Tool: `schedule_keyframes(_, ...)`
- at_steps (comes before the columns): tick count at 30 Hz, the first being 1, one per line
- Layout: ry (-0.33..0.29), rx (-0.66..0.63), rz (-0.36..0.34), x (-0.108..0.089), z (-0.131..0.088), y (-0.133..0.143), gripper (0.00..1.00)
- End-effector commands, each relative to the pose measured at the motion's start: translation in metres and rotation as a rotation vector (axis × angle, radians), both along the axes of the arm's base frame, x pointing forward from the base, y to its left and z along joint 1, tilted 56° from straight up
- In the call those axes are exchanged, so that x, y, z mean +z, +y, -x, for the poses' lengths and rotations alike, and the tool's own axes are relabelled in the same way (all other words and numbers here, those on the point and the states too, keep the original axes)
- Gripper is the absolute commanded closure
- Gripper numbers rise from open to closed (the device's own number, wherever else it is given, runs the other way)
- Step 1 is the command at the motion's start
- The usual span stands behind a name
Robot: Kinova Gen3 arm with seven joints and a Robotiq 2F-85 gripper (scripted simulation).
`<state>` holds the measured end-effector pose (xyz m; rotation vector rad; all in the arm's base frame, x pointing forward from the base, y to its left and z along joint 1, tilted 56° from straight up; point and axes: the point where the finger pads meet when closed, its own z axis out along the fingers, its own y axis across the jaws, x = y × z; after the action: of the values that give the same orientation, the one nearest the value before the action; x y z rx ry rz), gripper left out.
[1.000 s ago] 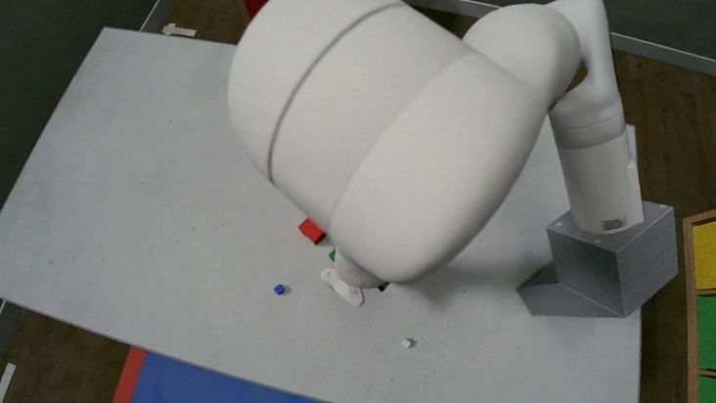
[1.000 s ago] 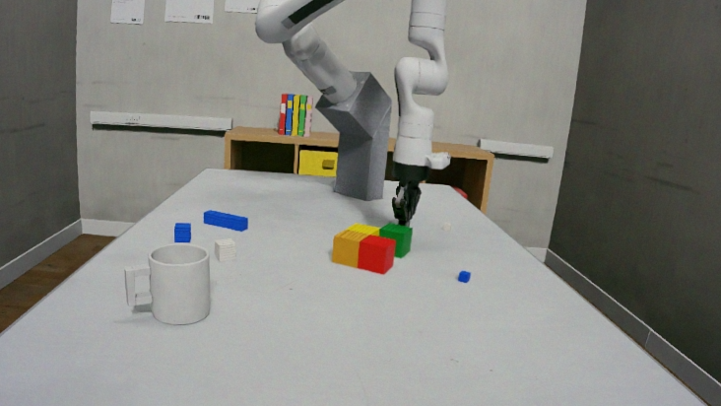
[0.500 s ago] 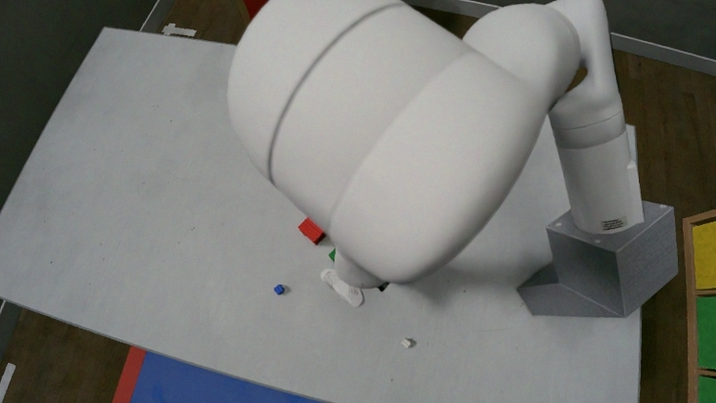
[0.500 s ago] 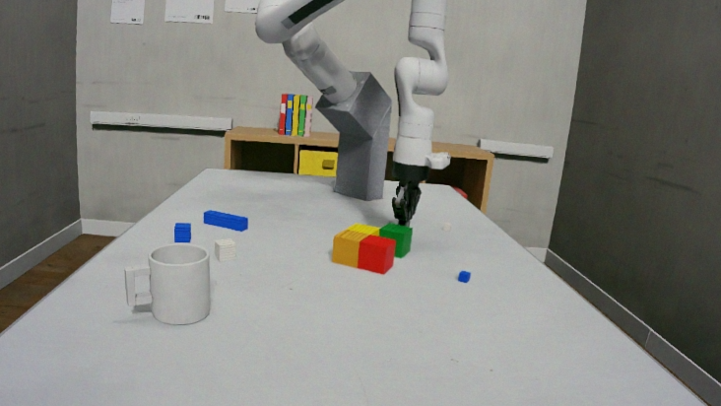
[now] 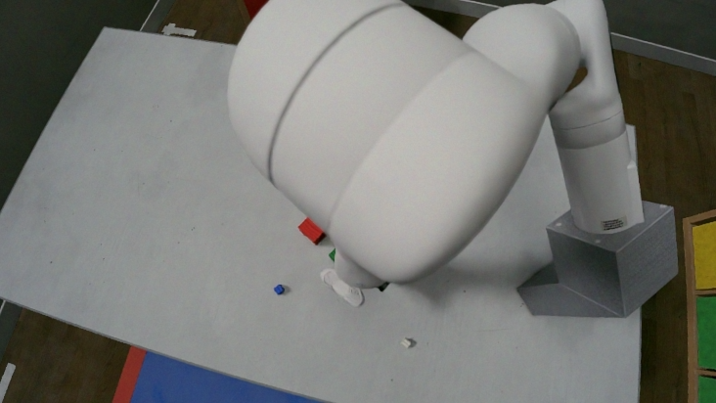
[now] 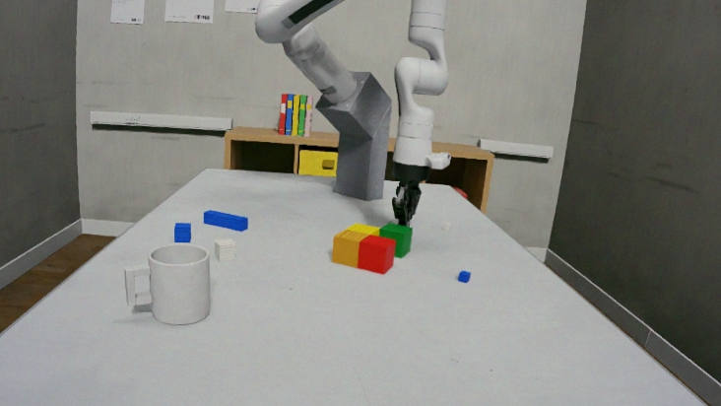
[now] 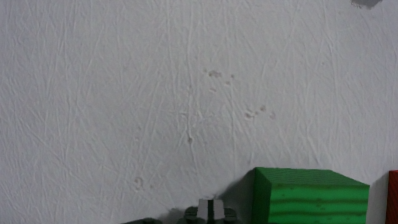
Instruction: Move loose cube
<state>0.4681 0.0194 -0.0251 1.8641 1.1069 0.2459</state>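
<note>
Looking at the exterior view, the gripper (image 6: 405, 214) hangs straight down with its fingers (image 6: 402, 209) pinched fully closed on nothing, tips low behind the green cube (image 6: 396, 238), right at its far side. That green cube is the loose one. It sits at about 2 o'clock from the red cube (image 6: 376, 252), with the yellow cube (image 6: 363, 229) at its 9 o'clock and the orange cube (image 6: 346, 247) at 9 o'clock of the red one. The green looks close to both neighbours, but I can't tell from here if the faces are truly flush.

In the wrist view the green cube (image 7: 310, 196) fills the bottom right, a sliver of red cube (image 7: 393, 197) at the 3 o'clock edge with a strip of desk (image 7: 150, 100) showing between them.

The top view is mostly arm, only a bit of red and green peeking out.

Elsewhere on the desk: a white mug (image 6: 177, 283), a small blue cube (image 6: 464, 275), a blue bar (image 6: 225, 220).
</note>
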Motion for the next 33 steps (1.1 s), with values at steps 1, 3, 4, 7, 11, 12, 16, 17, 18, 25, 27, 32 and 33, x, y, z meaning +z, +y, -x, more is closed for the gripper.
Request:
schedule_keyframes(1, 0.006, 0.006, 0.006, -0.0001, -0.0016, -0.0003, 0.90)
schedule_keyframes(3, 0.006, 0.004, 0.006, 0.0003, -0.0018, -0.0008, 0.90)
schedule_keyframes(4, 0.006, 0.004, 0.006, 0.0003, -0.0018, -0.0008, 0.90)
schedule_keyframes(7, 0.007, 0.004, 0.007, 0.0009, -0.0023, -0.0011, 0.90)
schedule_keyframes(11, 0.006, 0.003, 0.004, 0.0025, -0.0038, -0.0006, 0.90)
schedule_keyframes(12, 0.006, 0.003, 0.004, 0.0029, -0.0042, -0.0005, 0.90)
schedule_keyframes(16, 0.005, 0.003, 0.003, 0.0040, -0.0053, -0.0003, 0.90)
schedule_keyframes(17, 0.005, 0.003, 0.003, 0.0042, -0.0054, -0.0003, 0.90)
schedule_keyframes(18, 0.005, 0.004, 0.003, 0.0044, -0.0056, -0.0003, 0.90)
schedule_keyframes(25, 0.006, 0.004, 0.004, 0.0044, -0.0057, -0.0003, 0.90)
schedule_keyframes(27, 0.006, 0.005, 0.004, 0.0044, -0.0057, -0.0003, 0.90)
schedule_keyframes(32, 0.006, 0.005, 0.004, 0.0044, -0.0057, -0.0003, 0.90)
schedule_keyframes(33, 0.006, 0.005, 0.004, 0.0044, -0.0057, -0.0003, 0.90)
